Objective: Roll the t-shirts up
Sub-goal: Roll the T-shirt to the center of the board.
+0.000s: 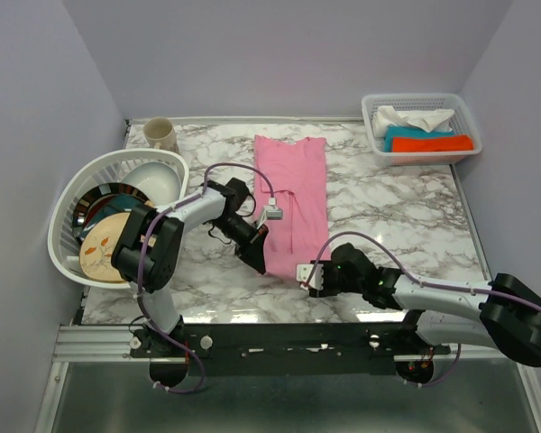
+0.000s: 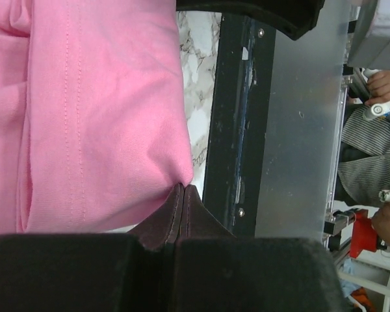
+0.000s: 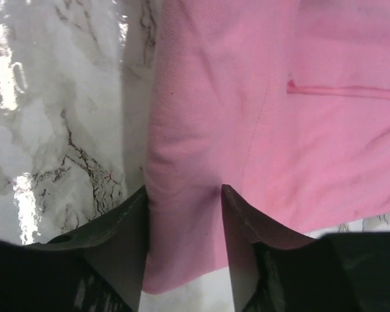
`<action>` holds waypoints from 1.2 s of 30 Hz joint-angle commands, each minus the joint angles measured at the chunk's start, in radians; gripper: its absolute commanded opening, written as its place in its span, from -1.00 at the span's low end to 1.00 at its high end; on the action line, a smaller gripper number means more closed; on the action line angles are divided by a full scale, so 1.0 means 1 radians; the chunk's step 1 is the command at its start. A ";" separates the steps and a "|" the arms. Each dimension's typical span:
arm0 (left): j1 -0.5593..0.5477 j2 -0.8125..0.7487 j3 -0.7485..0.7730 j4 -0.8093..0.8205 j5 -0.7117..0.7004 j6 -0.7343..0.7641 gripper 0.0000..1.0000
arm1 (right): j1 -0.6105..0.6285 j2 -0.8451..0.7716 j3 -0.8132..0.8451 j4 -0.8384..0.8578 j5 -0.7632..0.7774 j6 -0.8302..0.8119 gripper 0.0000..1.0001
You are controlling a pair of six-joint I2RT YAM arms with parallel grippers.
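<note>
You are at the very start of the rolling. The t-shirt point(image 1: 293, 180) is already folded into a long narrow strip and lies flat. Only its near end is turned over in a first fold, so most of the roll is left to do.

The strip sits at the middle of the marble table point(image 1: 388, 207) and runs straight from 12 o'clock down to 6 o'clock, with its near end between your two arms.

Your left gripper point(image 1: 257, 251) is at the 7 o'clock corner of that near end. Its fingers are pressed together, and the left wrist view shows the folded corner drawn into their tips, so I judge that it is pinching the cloth.

Your right gripper point(image 1: 308, 275) is at the 5 o'clock corner. Its fingers are spread with the edge of the fabric lying between them, and they have not clamped on it.

The cloth is plain light pink, thin and soft, with no print. A stitched hem line runs across the near end and a seam shows toward the middle. It is smooth except for small tension creases at the pinched corner.

A basket point(image 1: 424, 158) of folded cloths stands at 1 o'clock, well apart from the strip.
</note>
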 commanded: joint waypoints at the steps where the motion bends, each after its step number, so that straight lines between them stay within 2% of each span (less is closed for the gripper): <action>1: 0.008 0.011 0.012 -0.056 0.048 0.040 -1.00 | 0.006 0.017 -0.024 0.065 0.106 -0.031 -0.10; 3: 0.009 0.005 0.005 -0.028 0.013 0.014 -0.94 | 0.006 0.011 -0.028 0.044 0.089 -0.042 -0.42; 5: 0.009 -0.029 -0.014 0.014 -0.024 0.009 -0.72 | -0.002 0.000 -0.023 0.012 0.077 -0.043 -0.56; 6: 0.009 -0.050 -0.028 0.050 -0.088 -0.033 -0.56 | -0.002 -0.009 -0.012 -0.005 0.051 -0.039 -0.62; 7: 0.009 -0.114 -0.051 0.100 -0.128 -0.066 -0.29 | -0.005 -0.015 0.003 -0.033 0.040 -0.022 -0.63; 9: 0.008 -0.204 -0.137 0.247 -0.191 -0.113 -0.10 | -0.010 -0.024 0.028 -0.067 -0.013 -0.002 -0.69; 10: 0.006 -0.304 -0.171 0.301 -0.260 -0.139 0.06 | -0.019 -0.027 0.040 -0.117 -0.032 0.013 -0.70; 12: -0.003 -0.421 -0.293 0.491 -0.329 -0.182 0.15 | -0.020 -0.034 0.057 -0.139 -0.064 0.023 -0.76; 13: -0.009 -0.545 -0.342 0.557 -0.393 -0.225 0.31 | -0.027 -0.031 0.058 -0.151 -0.072 0.020 -0.77; 14: -0.020 -0.605 -0.390 0.673 -0.425 -0.235 0.36 | -0.028 -0.031 0.057 -0.159 -0.078 0.012 -0.78; 16: -0.086 -0.751 -0.507 0.757 -0.489 -0.235 0.49 | -0.037 -0.026 0.055 -0.173 -0.089 0.003 -0.81; 19: -0.217 -0.862 -0.619 0.855 -0.602 -0.213 0.65 | -0.047 -0.009 0.074 -0.214 -0.115 -0.002 -0.84; 21: -0.273 -0.887 -0.686 0.924 -0.685 -0.190 0.82 | -0.053 0.006 0.098 -0.235 -0.133 0.015 -0.85; 22: -0.335 -0.899 -0.709 0.955 -0.728 -0.180 0.97 | -0.062 0.009 0.107 -0.245 -0.138 0.026 -0.85; 26: -0.451 -0.887 -0.781 1.105 -0.889 -0.134 0.97 | -0.074 0.015 0.130 -0.254 -0.156 0.064 -0.85; 32: -0.578 -0.839 -0.795 1.134 -1.017 -0.094 0.79 | -0.102 0.028 0.158 -0.275 -0.199 0.092 -0.86; 36: -0.626 -0.839 -0.820 1.145 -1.043 -0.049 0.64 | -0.123 0.038 0.179 -0.294 -0.228 0.110 -0.86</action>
